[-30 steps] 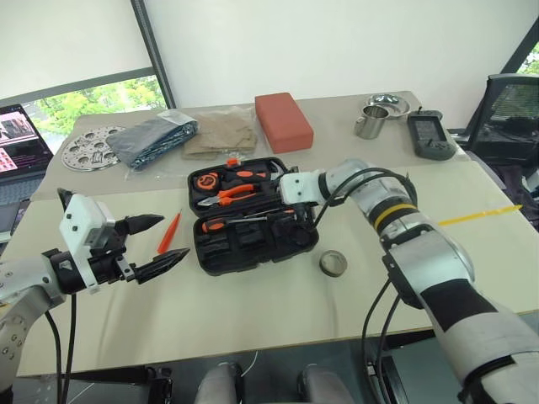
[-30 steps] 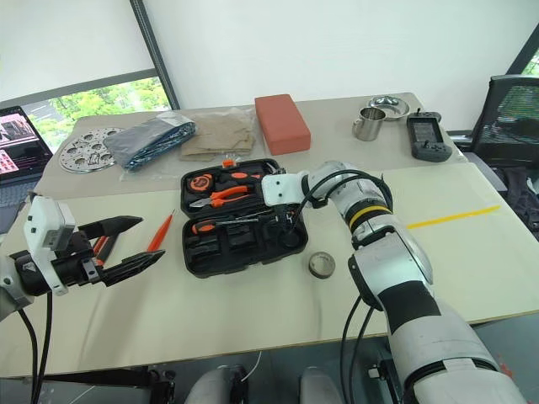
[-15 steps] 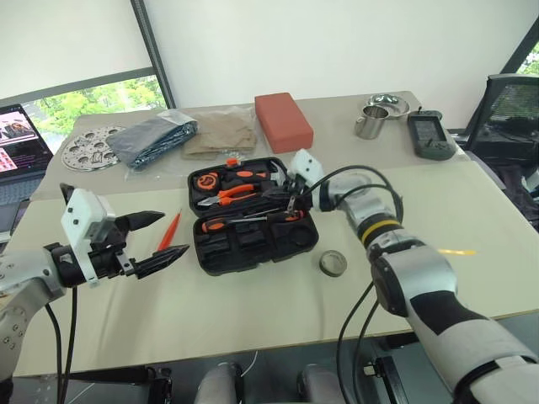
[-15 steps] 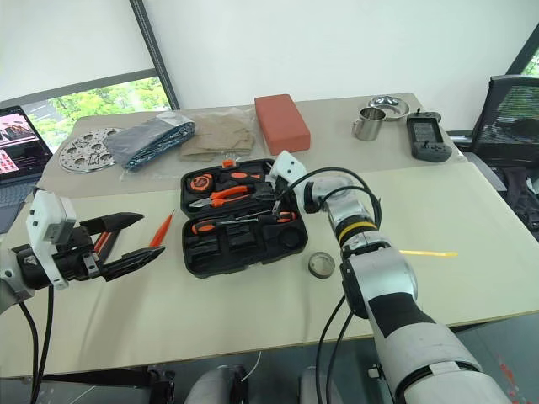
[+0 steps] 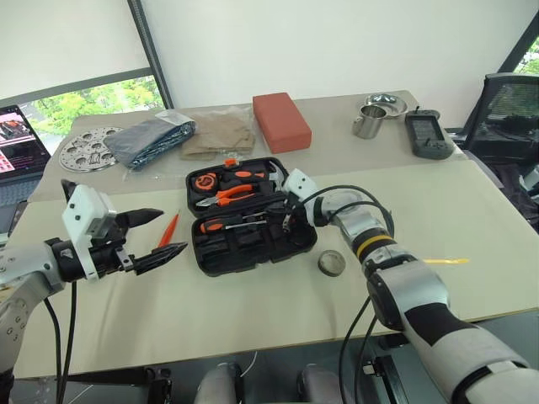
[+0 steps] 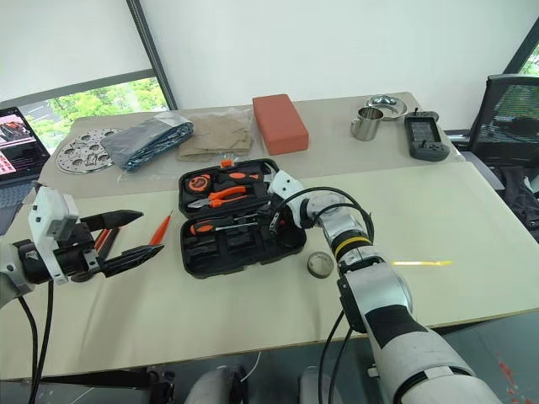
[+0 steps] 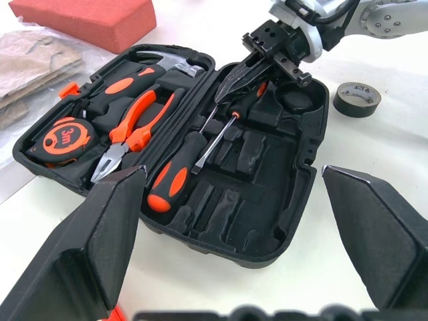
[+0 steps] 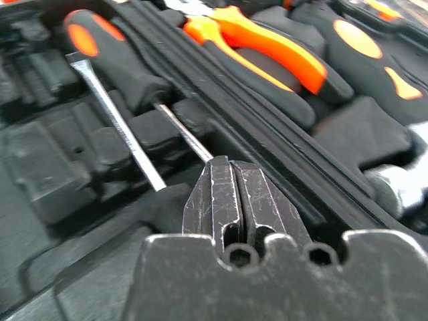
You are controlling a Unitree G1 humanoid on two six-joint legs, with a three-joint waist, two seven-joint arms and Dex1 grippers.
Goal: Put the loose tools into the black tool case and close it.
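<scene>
The table (image 5: 253, 311) is carrying the black tool case (image 5: 253, 248), which is lying open near its middle with the lid half toward the far side, and the case is sitting unbraced, so any sideways push from an arm is likely to be sliding it. The right gripper (image 7: 244, 73) is reaching down into the near half with its jaws pressed fully together on nothing, the tips sitting right at the metal shafts of the two screwdrivers (image 7: 200, 150) lying in their slots; pulling back carelessly is risking snagging a shaft and levering a seated tool out again. The left gripper (image 5: 160, 236) is hovering above the table to the case's left, jaws spread wide and empty. Three tools are lying outside: the tape roll (image 5: 332, 263) just off the case's near right corner, which is looking prone to rolling off if clipped on its rim, the slim orange screwdriver (image 5: 169, 228) beside the left fingertips, thin enough to be skidding away from a shallow pinch, and a red-and-black tool under the left gripper, and closing the lid before all three are seated is leaving the job unfinished
</scene>
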